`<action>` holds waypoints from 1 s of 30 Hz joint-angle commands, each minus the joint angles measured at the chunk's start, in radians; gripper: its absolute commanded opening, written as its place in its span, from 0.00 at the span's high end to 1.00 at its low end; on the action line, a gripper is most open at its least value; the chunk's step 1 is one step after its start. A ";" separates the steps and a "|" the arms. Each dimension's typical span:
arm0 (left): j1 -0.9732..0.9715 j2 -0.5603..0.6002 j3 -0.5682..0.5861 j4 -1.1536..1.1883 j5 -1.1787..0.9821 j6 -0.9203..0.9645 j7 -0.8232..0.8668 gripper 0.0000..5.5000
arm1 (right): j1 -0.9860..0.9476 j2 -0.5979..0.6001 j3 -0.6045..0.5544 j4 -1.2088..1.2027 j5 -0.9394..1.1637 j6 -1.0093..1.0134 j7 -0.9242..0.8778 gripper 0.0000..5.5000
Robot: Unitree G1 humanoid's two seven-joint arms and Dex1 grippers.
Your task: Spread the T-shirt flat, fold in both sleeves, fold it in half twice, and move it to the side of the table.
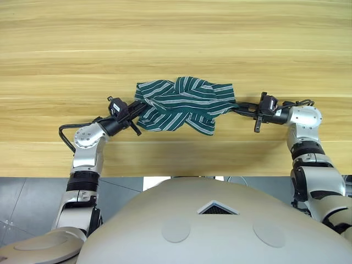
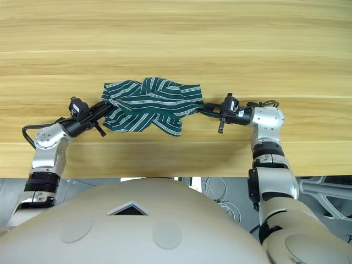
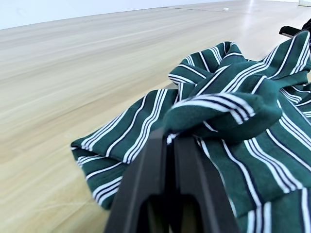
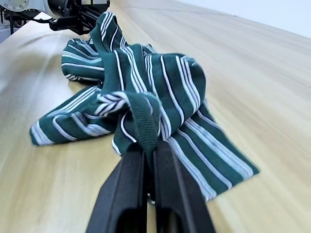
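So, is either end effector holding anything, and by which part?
Both. The left end effector is shut on a bunched fold at the left end of the T-shirt; the right end effector pinches a fold at its right end.

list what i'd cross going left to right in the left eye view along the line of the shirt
left gripper, shut on the cloth's left end → T-shirt, green with white stripes, bunched up → right gripper, shut on the cloth's right end
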State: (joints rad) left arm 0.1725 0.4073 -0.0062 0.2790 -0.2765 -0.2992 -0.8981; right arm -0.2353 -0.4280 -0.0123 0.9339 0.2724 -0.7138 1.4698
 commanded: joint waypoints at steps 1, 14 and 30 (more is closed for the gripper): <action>-0.071 0.001 0.048 0.024 -0.019 -0.016 0.028 1.00 | -0.084 0.021 -0.047 -0.059 0.031 0.002 -0.086 1.00; -0.305 -0.009 0.080 -0.565 0.095 0.053 0.344 1.00 | -0.258 0.072 -0.061 -0.616 0.040 0.181 -0.512 1.00; -1.576 0.124 0.024 0.962 0.380 0.116 0.570 1.00 | -1.296 0.059 0.038 0.396 -0.405 0.551 -1.148 1.00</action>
State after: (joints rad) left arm -1.2464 0.4626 0.0154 1.1162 0.0591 -0.1829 -0.3767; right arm -1.3881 -0.3444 0.0240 1.2665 -0.0914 -0.2084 0.3677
